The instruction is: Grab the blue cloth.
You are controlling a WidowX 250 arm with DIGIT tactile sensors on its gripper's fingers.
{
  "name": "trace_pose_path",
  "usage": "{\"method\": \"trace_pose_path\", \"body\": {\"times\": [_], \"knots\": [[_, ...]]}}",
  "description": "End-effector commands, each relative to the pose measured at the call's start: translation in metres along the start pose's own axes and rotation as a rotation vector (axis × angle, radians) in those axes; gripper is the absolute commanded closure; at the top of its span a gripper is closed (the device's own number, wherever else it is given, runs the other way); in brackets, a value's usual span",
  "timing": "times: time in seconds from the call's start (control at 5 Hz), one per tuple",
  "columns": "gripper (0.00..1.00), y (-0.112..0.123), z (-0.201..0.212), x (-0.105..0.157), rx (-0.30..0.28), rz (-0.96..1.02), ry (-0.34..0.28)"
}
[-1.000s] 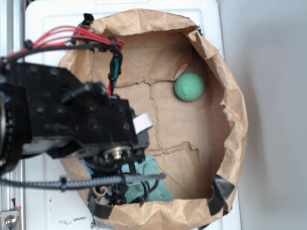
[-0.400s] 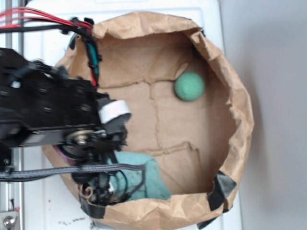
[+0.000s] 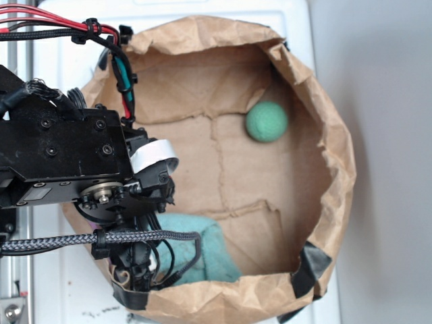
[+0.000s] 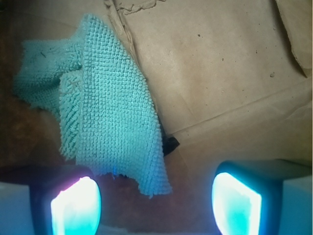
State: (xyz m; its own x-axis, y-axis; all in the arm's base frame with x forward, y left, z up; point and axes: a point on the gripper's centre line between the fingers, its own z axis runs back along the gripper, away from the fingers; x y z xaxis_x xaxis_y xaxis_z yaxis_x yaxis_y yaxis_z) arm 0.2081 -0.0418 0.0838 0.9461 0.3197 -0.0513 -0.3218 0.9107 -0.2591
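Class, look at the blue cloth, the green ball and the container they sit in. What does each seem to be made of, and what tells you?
Blue cloth: soft terry-like fabric, matte, with looped nubs and frayed edges.
Green ball: looks like foam or rubber, matte, dimpled surface; uncertain.
Container: crumpled brown paper, creased and torn, with dark tape patches.

My arm fills the left of the frame, its black body over the left rim of the brown paper bag. The blue cloth lies at the lower middle, partly under my cables. My gripper is hidden from here. The green ball rests on the bag's floor at upper right, well apart from the cloth.
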Motion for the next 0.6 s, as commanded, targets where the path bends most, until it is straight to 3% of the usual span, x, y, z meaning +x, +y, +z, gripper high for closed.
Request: {"method": "trace_pose_path", "body": {"times": [0.0, 0.4], "knots": [[0.0, 0.01, -0.001, 0.014, 0.017, 0.033, -0.013], [0.0, 0.001, -0.015, 0.027, 0.019, 0.064, -0.077]]}}
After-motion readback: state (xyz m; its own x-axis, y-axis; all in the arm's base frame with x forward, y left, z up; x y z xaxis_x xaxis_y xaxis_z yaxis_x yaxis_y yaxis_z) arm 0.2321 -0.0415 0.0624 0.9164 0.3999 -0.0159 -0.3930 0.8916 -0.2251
